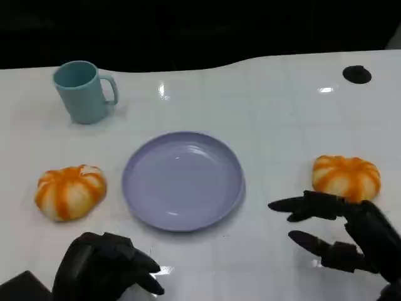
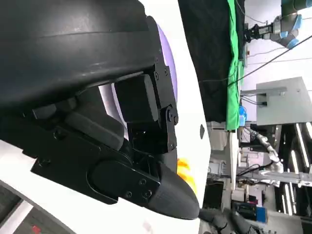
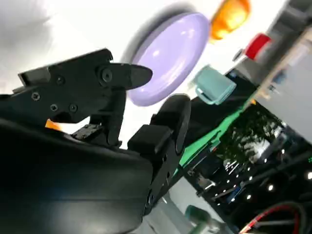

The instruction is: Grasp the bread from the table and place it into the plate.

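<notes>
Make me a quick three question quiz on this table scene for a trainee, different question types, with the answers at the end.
1. True or false: the plate already has bread in it.
2. Multiple choice: what stands at the far left of the table? A. a bowl B. a teal mug C. a bottle
3. Fill the gap: the right hand hovers open beside the ____ bread, while the left hand rests curled near the left bread.

Key:
1. False: the plate holds nothing, and both breads lie on the table.
2. B
3. right
</notes>
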You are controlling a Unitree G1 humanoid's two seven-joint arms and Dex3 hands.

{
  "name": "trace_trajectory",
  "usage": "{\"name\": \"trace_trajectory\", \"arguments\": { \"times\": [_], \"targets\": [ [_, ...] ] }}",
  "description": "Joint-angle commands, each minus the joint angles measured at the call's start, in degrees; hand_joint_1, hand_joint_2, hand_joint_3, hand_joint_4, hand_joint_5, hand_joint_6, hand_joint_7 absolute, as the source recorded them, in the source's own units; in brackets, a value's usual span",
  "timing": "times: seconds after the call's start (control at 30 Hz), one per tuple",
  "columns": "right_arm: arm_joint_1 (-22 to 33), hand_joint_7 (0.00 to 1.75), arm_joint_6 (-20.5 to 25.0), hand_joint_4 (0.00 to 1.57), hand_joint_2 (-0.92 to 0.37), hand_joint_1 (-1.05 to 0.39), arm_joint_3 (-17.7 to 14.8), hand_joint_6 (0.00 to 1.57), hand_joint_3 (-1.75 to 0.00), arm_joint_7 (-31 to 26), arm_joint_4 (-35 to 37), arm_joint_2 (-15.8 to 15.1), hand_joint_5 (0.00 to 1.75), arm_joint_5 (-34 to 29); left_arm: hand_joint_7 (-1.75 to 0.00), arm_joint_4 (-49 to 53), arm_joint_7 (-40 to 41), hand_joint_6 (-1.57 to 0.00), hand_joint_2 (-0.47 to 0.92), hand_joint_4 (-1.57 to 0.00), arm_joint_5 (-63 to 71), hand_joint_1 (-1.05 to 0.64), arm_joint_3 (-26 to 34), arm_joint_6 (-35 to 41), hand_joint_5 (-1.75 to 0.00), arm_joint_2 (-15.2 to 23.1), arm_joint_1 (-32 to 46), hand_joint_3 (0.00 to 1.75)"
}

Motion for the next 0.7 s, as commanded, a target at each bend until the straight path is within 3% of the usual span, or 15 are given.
{"name": "trace_trajectory", "arguments": {
  "times": [0.03,0.33,0.53,0.63,0.7],
  "targets": [
    [-1.17,0.02,2.18,0.47,-0.92,-0.33,-1.63,0.65,-0.14,-4.44,-2.17,-2.92,0.33,-6.72,-0.25,0.31,0.00,-1.57,0.89,-1.51,-0.30,-1.05,0.21,-0.34,-0.53,0.65,-0.21,0.00],
    [-4.06,0.00,6.24,0.33,-0.90,-0.42,-1.84,0.48,-0.03,-11.09,-4.03,-8.04,0.23,-18.09,-0.25,0.83,0.59,-1.57,0.89,-1.52,0.09,-1.05,0.25,-0.43,-0.53,0.37,-0.41,0.00],
    [-3.86,0.00,15.01,0.17,-0.91,-0.52,-0.22,0.28,-0.01,-9.63,-8.86,-10.98,0.19,-26.56,-0.25,0.85,0.39,-1.57,0.89,-1.52,0.03,-1.05,0.19,-0.36,-0.53,0.38,-0.37,0.00],
    [-3.76,0.00,20.07,0.03,-0.91,-0.56,1.33,0.25,-0.01,-8.85,-11.35,-11.80,0.40,-31.23,-0.25,0.72,0.84,-1.57,0.89,-1.52,0.41,-1.05,0.12,-0.51,-0.53,0.28,-0.33,0.00],
    [-3.87,0.00,23.11,0.01,-0.90,-0.58,2.46,0.24,0.00,-8.59,-12.44,-12.22,0.42,-34.27,-0.25,0.68,1.00,-1.57,0.89,-1.52,0.53,-1.05,0.06,-0.54,-0.53,0.21,-0.32,0.00]
  ]
}}
